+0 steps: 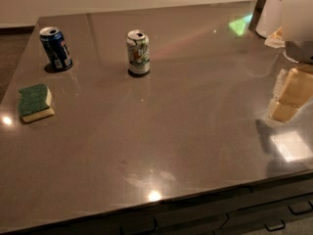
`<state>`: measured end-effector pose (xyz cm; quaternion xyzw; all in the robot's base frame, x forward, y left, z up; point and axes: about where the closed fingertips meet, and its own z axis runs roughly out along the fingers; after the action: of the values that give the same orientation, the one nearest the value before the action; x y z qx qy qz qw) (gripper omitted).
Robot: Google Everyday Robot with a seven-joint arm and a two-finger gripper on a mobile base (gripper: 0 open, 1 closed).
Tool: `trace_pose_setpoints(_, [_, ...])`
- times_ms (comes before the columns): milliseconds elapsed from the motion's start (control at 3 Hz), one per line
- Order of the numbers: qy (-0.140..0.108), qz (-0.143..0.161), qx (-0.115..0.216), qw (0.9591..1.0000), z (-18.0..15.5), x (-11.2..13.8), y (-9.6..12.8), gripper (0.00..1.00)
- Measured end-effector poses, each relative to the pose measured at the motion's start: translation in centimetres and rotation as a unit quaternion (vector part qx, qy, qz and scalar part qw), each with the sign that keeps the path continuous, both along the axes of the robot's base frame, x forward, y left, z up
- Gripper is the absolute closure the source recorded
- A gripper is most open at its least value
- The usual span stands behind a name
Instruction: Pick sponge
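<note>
Sponge: green scouring top over pale yellow foam. It lies flat on the table near the left edge, green side up, touching nothing.

Blue can: upright behind the sponge, near the back left corner, top opened. Blue label with white and red marks; writing too small to read.

White-and-green can: upright, to the right of the blue can and well apart from it, top opened. Green lettering on white, brand not legible.

Table: glossy grey-brown top. It shows a green reflection toward the back right and bright light spots at the front and left edges. Dark drawer fronts with a handle sit below the front edge.

Gripper: cream-yellow and blocky, at the far right of the view, over the right side of the table, tilted down and to the left. Well apart from the sponge, with the whole table width between them. Wide or narrow: wide open. Its reflection lies on the surface just beneath it.

Arm: white housing entering at the top right corner, partly cut off by the frame, with a grey section just above the gripper.
</note>
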<state>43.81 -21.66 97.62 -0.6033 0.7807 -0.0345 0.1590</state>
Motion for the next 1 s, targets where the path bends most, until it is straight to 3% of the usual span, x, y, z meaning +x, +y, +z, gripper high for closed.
trace_pose_setpoints(333, [0.0,0.0,0.0,1.0,0.0,0.0,0.0,0.0])
trace_pose_setpoints(667, [-0.004,0.006,0.02,0.9998,0.3,0.7,1.3,0.0])
trace_pose_setpoints(1000, [-0.015,0.021,0.047,0.9986,-0.3,1.9,4.4,0.0])
